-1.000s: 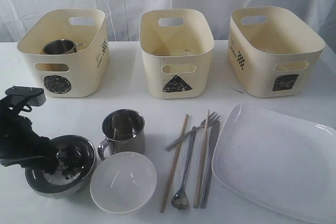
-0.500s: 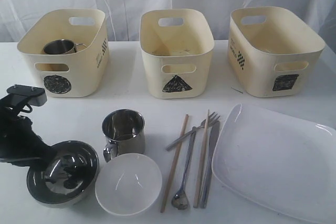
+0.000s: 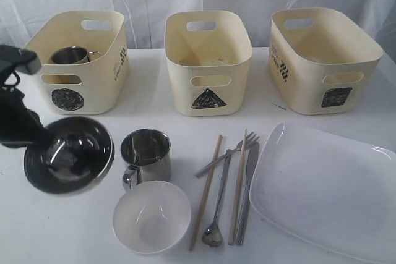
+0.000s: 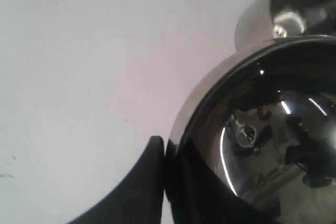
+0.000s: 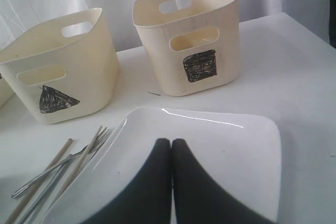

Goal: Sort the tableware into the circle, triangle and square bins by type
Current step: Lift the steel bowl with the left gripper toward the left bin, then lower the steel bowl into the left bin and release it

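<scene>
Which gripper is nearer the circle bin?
Left gripper: holding the steel bowl in front of the circle bin; right gripper is by the white plate, far across.

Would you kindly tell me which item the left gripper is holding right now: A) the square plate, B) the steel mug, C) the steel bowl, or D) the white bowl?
C: the left gripper pinches the rim of the steel bowl, which hangs tilted, while the white bowl, mug and plate sit apart from it.
</scene>
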Available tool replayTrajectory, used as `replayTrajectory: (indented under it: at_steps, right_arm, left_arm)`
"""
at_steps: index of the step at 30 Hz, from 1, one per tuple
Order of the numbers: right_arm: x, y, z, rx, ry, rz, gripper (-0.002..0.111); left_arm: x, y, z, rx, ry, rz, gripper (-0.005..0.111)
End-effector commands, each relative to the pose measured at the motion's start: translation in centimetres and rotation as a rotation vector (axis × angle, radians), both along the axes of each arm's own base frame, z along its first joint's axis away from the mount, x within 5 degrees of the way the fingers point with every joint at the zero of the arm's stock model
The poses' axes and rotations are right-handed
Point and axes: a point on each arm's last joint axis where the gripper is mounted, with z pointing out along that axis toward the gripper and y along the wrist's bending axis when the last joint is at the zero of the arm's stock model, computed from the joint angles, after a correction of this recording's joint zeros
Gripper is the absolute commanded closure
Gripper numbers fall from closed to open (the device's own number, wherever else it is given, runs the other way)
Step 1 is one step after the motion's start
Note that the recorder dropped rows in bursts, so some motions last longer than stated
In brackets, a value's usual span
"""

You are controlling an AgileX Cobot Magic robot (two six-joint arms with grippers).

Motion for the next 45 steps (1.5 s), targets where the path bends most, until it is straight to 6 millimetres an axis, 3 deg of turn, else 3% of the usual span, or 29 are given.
replayTrajectory:
  at_steps: [1,4,13,28,35,45]
  right_arm:
    - [0.0,0.0,-0.1,0.017,-0.008,-0.002,0.108]
    - [0.0,0.0,-0.1,0.017,-0.008,-0.002,0.108]
    - [0.0,0.0,-0.1,0.017,-0.008,-0.002,0.108]
    - [0.0,0.0,-0.1,0.017,-0.008,-0.002,0.108]
    - [0.0,0.0,-0.1,0.017,-0.008,-0.002,0.108]
    - [0.0,0.0,-0.1,0.017,-0.008,-0.002,0.108]
  left_arm:
    - [0.1,-0.2,4.6,-0.055,-0.13,0.023,0.107]
    - [0.3,-0.3,7.0,-0.071,-0.207,0.023,0.107]
    - [1.7,-0.3,11.0,-0.082,-0.378,0.037,0.107]
    - [8.0,-0.4,12.4,-0.016,-0.406,0.075,0.107]
    - [13.2,2.3,11.5,0.011,-0.407,0.22,0.107]
    - [21.2,4.3,6.5,-0.031,-0.373,0.362,0.107]
